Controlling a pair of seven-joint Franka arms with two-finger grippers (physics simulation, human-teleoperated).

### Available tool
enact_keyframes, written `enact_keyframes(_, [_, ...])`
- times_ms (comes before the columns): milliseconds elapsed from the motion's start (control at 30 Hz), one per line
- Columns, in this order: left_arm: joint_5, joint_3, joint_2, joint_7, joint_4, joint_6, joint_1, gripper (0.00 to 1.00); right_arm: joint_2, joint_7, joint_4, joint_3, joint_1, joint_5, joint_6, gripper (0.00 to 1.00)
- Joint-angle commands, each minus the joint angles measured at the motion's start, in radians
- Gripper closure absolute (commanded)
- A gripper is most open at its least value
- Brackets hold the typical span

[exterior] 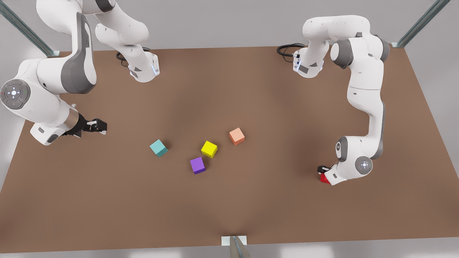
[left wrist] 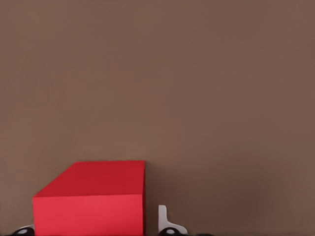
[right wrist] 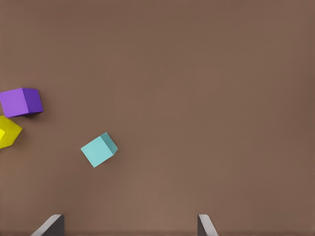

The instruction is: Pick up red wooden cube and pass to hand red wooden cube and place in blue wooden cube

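red wooden cube is sitting on the brown table at the front view's right, well apart from the other cubes, and the left gripper is reaching down over it. in the left wrist view the red wooden cube is lying between the two fingertips, one on each side; there is a thin gap next to the fingertip in clear view, so i cannot tell whether the fingers are pressing on it or only bracketing it.

the right gripper is hanging above the table at the front view's left, its fingers spread apart with nothing between them, and that arm is waiting. in the right wrist view its fingertips are standing wide, with the blue wooden cube lying beyond them.

the blue wooden cube is resting near the table's middle. a purple cube and a yellow cube are lying just beside each other, and a salmon-orange cube is sitting near the yellow one.
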Motion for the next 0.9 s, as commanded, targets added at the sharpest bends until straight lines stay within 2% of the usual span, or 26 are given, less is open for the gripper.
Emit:
enact_keyframes(0, [0.0, 0.0, -0.001, 0.041, 0.001, 0.006, -0.001, 0.41, -0.002, -0.003, 0.0, 0.0, 0.0, 0.001, 0.0, 0.0])
enact_keyframes(133, [-0.004, -0.005, -0.006, -0.111, 0.003, 0.003, -0.004, 0.41, -0.002, -0.003, -0.006, 0.0, -0.006, 0.002, 0.0, 0.0])
enact_keyframes(200, [-0.047, -0.048, -0.015, -0.226, 0.01, -0.035, 0.004, 0.41, 0.001, -0.006, -0.003, 0.002, -0.003, 0.027, -0.001, 0.0])
enact_keyframes(233, [-0.127, -0.084, -0.062, -0.283, 0.029, -0.155, 0.005, 0.41, 0.04, -0.131, 0.019, 0.005, -0.003, 0.05, -0.001, 0.0])
enact_keyframes(267, [-0.202, -0.15, -0.079, -0.381, 0.128, -0.379, -0.001, 0.41, 0.098, -0.377, 0.063, 0.003, -0.008, 0.142, -0.001, 0.0])
enact_keyframes(300, [-0.205, -0.231, -0.072, -0.502, 0.235, -0.532, -0.005, 0.41, 0.165, -0.643, 0.086, 0.003, -0.021, 0.247, -0.011, 0.0])
enact_keyframes(333, [-0.284, -0.351, -0.047, -0.634, 0.293, -0.588, -0.004, 0.41, 0.257, -0.89, 0.086, 0.009, -0.02, 0.403, -0.058, 0.0])
enact_keyframes(367, [-0.442, -0.379, -0.026, -0.641, 0.294, -0.586, -0.004, 0.41, 0.32, -1.039, 0.094, 0.011, -0.018, 0.549, -0.096, 0.0])
enact_keyframes(400, [-0.718, -0.403, 0.029, -0.592, 0.299, -0.579, -0.004, 0.41, 0.401, -1.145, 0.096, 0.028, -0.014, 0.704, -0.112, 0.0])
enact_keyframes(433, [-0.879, -0.426, 0.069, -0.582, 0.303, -0.537, -0.004, 0.41, 0.444, -1.197, 0.096, 0.049, -0.014, 0.799, -0.112, 0.0])
enact_keyframes(467, [-0.931, -0.514, 0.117, -0.582, 0.305, -0.415, -0.016, 0.41, 0.494, -1.264, 0.097, 0.071, -0.014, 0.934, -0.113, 0.0])
enact_keyframes(533, [-0.934, -0.58, 0.154, -0.579, 0.31, -0.299, -0.031, 0.41, 0.609, -1.409, 0.197, 0.083, -0.009, 0.994, -0.107, 0.0])
enact_keyframes(600, [-0.977, -0.623, 0.206, -0.576, 0.357, -0.264, -0.05, 0.41, 0.647, -1.477, 0.2, 0.083, 0.024, 1.148, -0.089, 0.0])
enact_keyframes(633, [-0.983, -0.626, 0.226, -0.562, 0.383, -0.188, -0.099, 0.41, 0.67, -1.543, 0.201, 0.083, 0.06, 1.246, -0.034, 0.0])
enact_keyframes(700, [-0.997, -0.643, 0.237, -0.559, 0.392, -0.095, -0.131, 0.41, 0.685, -1.684, 0.201, 0.081, 0.103, 1.3, 0.052, 0.0])
enact_keyframes(767, [-0.998, -0.644, 0.264, -0.556, 0.437, -0.088, -0.133, 0.41, 0.69, -1.854, 0.197, 0.083, 0.132, 1.323, 0.138, 0.0])
enact_keyframes(867, [-0.998, -0.649, 0.27, -0.454, 0.449, -0.069, -0.127, 0.41, 0.69, -2.034, 0.188, 0.081, 0.14, 1.334, 0.166, 0.0])
